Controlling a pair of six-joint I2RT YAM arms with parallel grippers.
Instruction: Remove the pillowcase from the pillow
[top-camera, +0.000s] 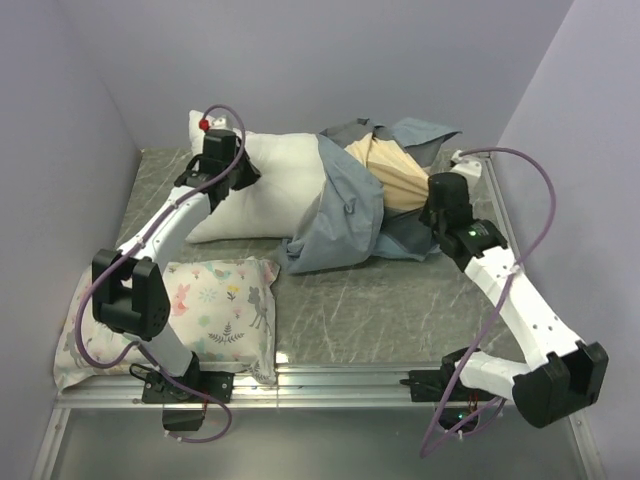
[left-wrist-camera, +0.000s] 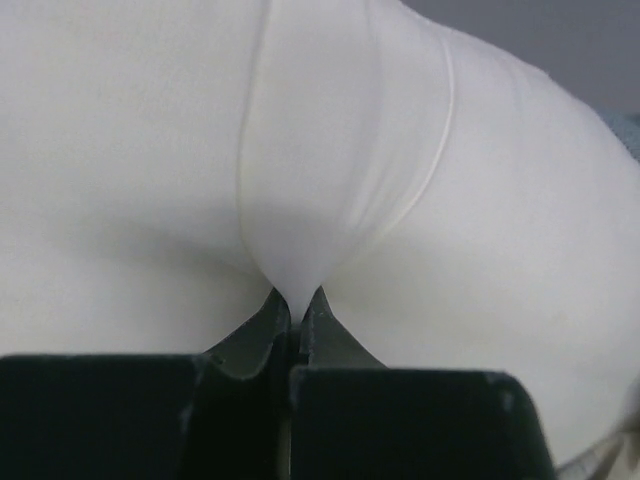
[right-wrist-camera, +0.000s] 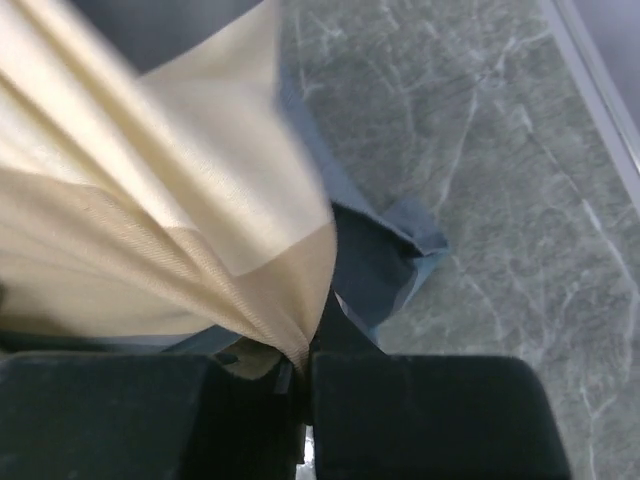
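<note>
The white pillow (top-camera: 275, 185) lies across the back of the table, its left half bare. Bunched over its right half is the pillowcase (top-camera: 350, 205), grey-blue inner side out, with a tan stripe (top-camera: 395, 175) showing. My left gripper (top-camera: 235, 178) is shut on a pinch of the pillow's white cloth (left-wrist-camera: 300, 270) near its left end. At the right end my right gripper (top-camera: 432, 212) is shut on a fold of the pillowcase's tan stripe (right-wrist-camera: 200, 250), with dark-grey cloth (right-wrist-camera: 375, 265) just beside the jaws.
A smaller floral-print pillow (top-camera: 200, 315) lies at the front left, under the left arm. Purple walls close in on three sides. A metal rail (top-camera: 340, 380) runs along the near edge, with green marbled table (top-camera: 400, 300) in between.
</note>
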